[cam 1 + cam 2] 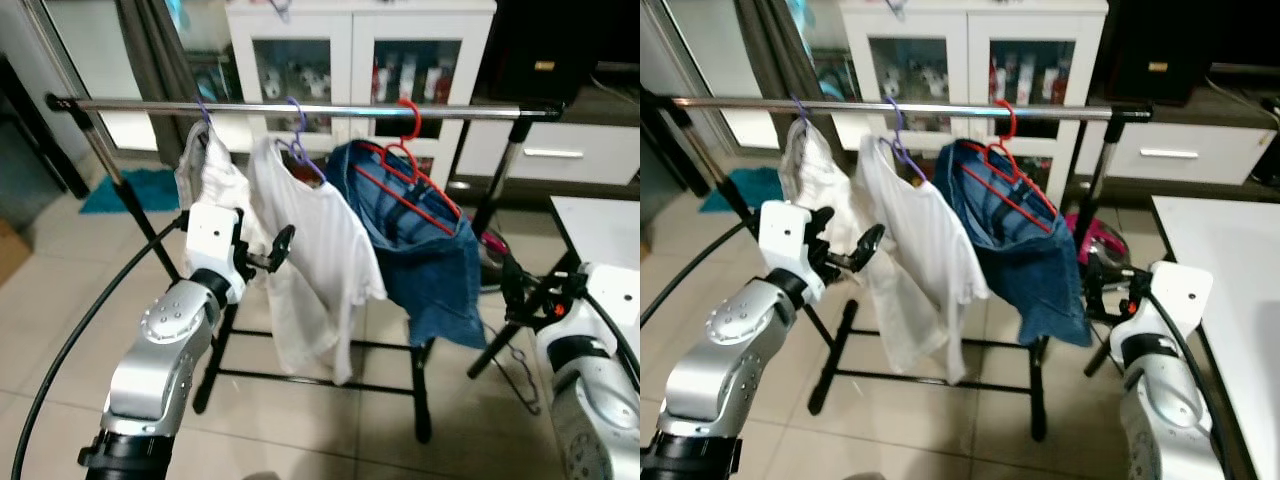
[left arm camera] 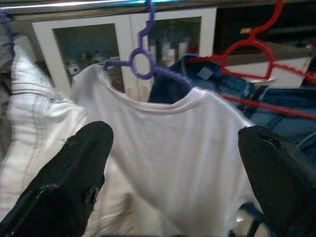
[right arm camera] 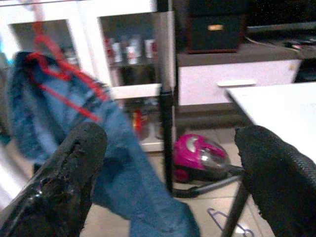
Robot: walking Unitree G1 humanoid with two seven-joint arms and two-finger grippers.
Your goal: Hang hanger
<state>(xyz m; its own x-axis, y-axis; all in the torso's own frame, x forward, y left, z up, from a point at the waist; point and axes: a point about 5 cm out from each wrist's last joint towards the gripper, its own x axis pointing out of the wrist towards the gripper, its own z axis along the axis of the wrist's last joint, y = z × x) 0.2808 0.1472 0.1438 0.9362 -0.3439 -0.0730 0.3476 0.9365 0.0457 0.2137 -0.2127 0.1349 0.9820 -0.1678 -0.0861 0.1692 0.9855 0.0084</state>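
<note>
On the left, a white garment (image 1: 205,170) hangs bunched from a purple hook at the left end of the chrome rail (image 1: 300,108), and the left gripper (image 1: 262,256) is raised just beside it, fingers spread and holding nothing, pointed at the white T-shirt (image 1: 320,250) on its purple hanger (image 2: 142,63). Next along the rail is a red hanger (image 1: 405,160) carrying blue denim jeans (image 1: 430,260), its hook already over the bar. All three hooks look seated, so the hanger that remains to be hung is most likely the thin wire hanger (image 1: 520,375) lying on the tiled floor (image 1: 60,300) near the rack's right foot, close to the right gripper (image 1: 540,292), which is low, open and empty beside the white table (image 1: 600,225). To do this step well, the right arm should probably reach down for that hanger and pinch it at the neck just under the hook, so it cannot swing. The free stretch of rail right of the jeans is the obvious target; lift above it, then lower the hook squarely over. A pink vacuum cleaner (image 3: 202,158) lies behind the rack.
</note>
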